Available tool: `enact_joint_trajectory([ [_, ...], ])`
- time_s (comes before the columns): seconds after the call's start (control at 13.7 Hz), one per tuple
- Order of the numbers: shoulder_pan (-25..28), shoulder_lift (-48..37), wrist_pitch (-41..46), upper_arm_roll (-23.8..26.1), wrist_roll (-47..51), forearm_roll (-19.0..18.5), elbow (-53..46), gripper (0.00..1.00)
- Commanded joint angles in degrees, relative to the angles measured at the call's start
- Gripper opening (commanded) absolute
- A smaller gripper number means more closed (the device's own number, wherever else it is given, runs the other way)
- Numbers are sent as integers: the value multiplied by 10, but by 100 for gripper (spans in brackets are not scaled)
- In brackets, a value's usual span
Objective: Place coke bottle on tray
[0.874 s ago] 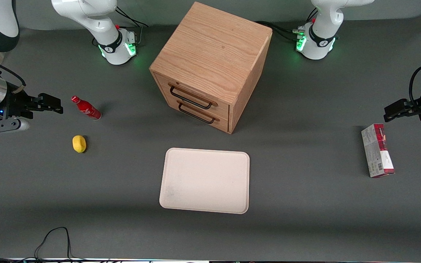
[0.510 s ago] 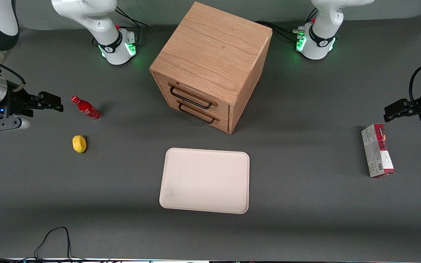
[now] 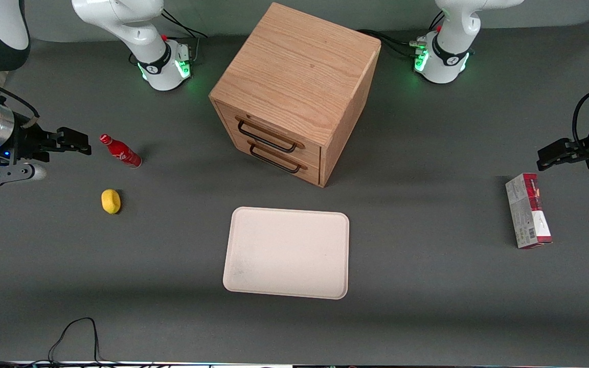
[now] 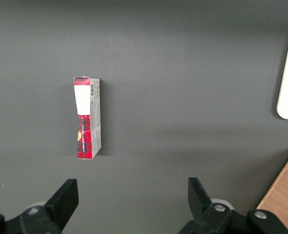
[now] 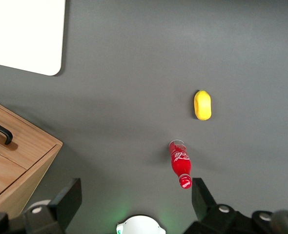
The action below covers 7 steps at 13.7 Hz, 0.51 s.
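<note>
The coke bottle [image 3: 120, 152] is a slim red bottle with a red cap, standing upright on the dark table; it also shows in the right wrist view [image 5: 179, 163]. My right gripper [image 3: 82, 143] hovers beside it toward the working arm's end, apart from it. In the wrist view the gripper [image 5: 136, 200] is open with nothing between its fingers, and the bottle's cap sits close to one fingertip [image 5: 202, 197]. The cream tray [image 3: 287, 253] lies flat nearer the front camera, in front of the cabinet, and one corner of the tray [image 5: 24, 34] shows at the wrist.
A wooden two-drawer cabinet [image 3: 294, 87] stands mid-table, drawers shut. A yellow lemon [image 3: 111, 201] lies nearer the front camera than the bottle. A red-and-grey carton [image 3: 527, 217] lies toward the parked arm's end. A black cable [image 3: 74, 332] loops near the table's front edge.
My right gripper has edged slightly toward the bottle and farther from the front camera. The bottle, lemon and tray have not moved.
</note>
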<state>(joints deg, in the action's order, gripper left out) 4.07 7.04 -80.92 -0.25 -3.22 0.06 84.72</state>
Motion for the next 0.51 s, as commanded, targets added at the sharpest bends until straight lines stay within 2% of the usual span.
enact_joint_trajectory([
  [0.0, 4, 4, 8, -1, 26, 0, -4, 100],
  [0.22, 6, -18, 13, -1, 34, -2, 23, 100],
  [0.44, 9, -114, 9, -3, 27, -1, 126, 100],
])
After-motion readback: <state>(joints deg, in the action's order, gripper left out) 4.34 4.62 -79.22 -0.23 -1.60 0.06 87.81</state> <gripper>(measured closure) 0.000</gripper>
